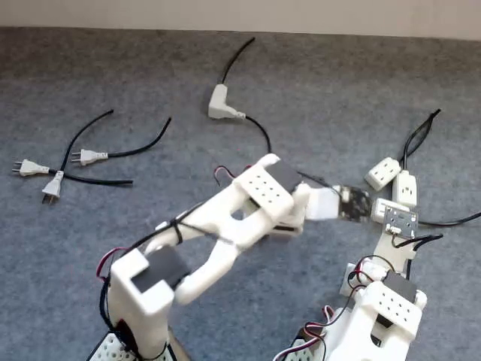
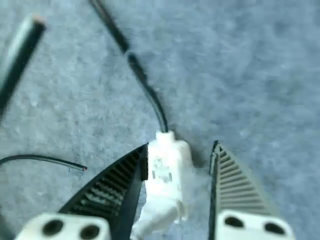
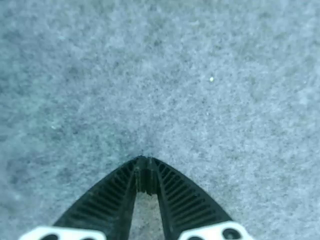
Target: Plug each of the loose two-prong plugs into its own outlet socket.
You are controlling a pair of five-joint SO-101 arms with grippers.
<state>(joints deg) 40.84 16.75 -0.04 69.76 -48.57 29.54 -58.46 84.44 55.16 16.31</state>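
Grey, carpet-like fabric (image 1: 75, 248) covers the whole counter, short-piled and mottled. Along the far edge at 12 o'clock runs a pale, bare strip (image 1: 240, 13); whether it is wall or uncovered counter I cannot tell.

At 9 o'clock lie three white two-prong plugs, all unplugged. The far-left plug (image 1: 25, 168) and the crossed plug (image 1: 52, 186) have black cords that cross just beside them. The third plug (image 1: 89, 156) sits near them, toward the centre, and its cord curves away toward 11 o'clock.

Near 12 o'clock rests an angled white piece (image 1: 218, 101). One black cord runs from it toward the far edge and another bends back toward the centre.

At 3 o'clock a cluster of white socket blocks (image 1: 383, 173) sits close together, with black cords looping off toward 2 and 3 o'clock.

The left arm stretches from 7 o'clock across the middle, and its left claw (image 1: 357, 203) ends well short of that cluster. In the left wrist view the left claw (image 2: 180, 147) stands apart around a white cord end (image 2: 165, 175) lying on the fabric. One ribbed finger (image 2: 120, 185) touches it, and a gap shows before the other. A thin black cord leaves the white cord end across the fabric. I cannot tell whether it is a plug or a socket.

The right arm rises from 5 o'clock. Its right claw (image 3: 146, 159) is closed tip to tip on nothing, over bare grey fabric.
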